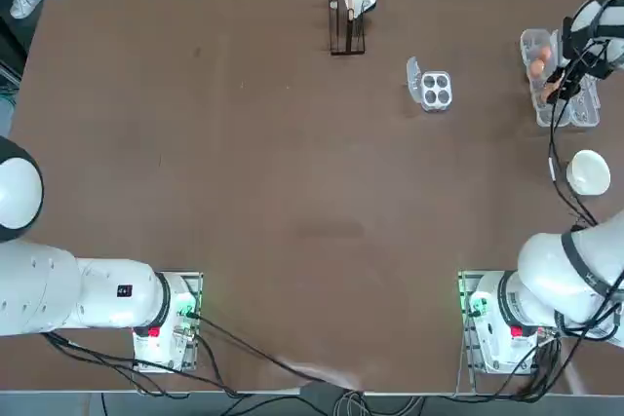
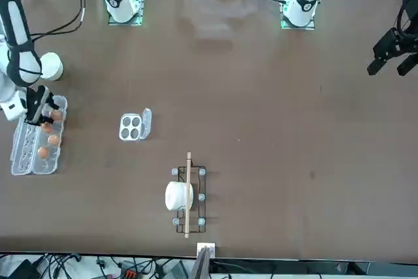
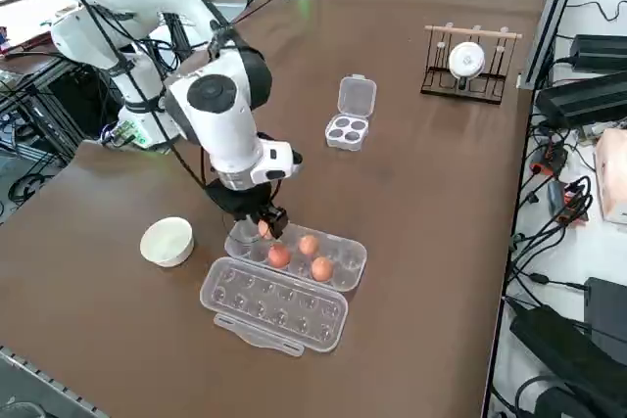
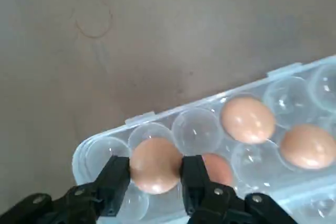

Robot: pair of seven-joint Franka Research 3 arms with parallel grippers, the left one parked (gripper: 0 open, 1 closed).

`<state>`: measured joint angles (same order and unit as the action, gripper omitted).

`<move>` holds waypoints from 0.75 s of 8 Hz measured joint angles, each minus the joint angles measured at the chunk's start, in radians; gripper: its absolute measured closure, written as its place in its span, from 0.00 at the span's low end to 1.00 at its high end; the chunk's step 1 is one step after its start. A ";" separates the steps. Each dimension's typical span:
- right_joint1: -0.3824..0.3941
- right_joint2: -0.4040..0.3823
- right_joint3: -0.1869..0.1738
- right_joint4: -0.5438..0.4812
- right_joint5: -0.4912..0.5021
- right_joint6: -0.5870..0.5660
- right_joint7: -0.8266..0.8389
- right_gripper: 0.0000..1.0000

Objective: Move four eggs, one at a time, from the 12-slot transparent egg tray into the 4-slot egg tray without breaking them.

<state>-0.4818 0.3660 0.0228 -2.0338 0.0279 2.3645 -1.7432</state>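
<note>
My right gripper point(image 4: 155, 170) is shut on one brown-orange egg point(image 4: 154, 162), held just over the end cups of the 12-slot transparent egg tray point(image 4: 197, 127). Three more eggs lie in the tray's cups: one point(image 4: 248, 119), another point(image 4: 308, 145), and a third point(image 4: 219, 167) partly hidden behind a finger. In the right side view the gripper point(image 3: 267, 224) stands at the tray's point(image 3: 351, 259) near end, and the open lid point(image 3: 274, 305) lies flat alongside. The 4-slot egg tray point(image 1: 435, 91) point(image 3: 345, 129) sits apart toward the table's middle with all cups empty and its lid flap open.
A round white bowl point(image 1: 588, 171) point(image 3: 167, 241) sits on the table near the long tray, on the robot's side of it. A dark rack holding a white cup point(image 1: 348, 12) point(image 3: 468, 61) stands at the far edge. The arm's cable hangs over the bowl area.
</note>
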 joint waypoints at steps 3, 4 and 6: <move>0.006 -0.053 0.014 0.005 0.001 -0.069 0.091 0.43; 0.024 -0.080 0.026 0.007 0.001 -0.116 0.158 0.43; 0.097 -0.138 0.035 0.008 0.002 -0.201 0.326 0.43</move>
<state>-0.3846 0.2278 0.0582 -2.0261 0.0298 2.1640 -1.4168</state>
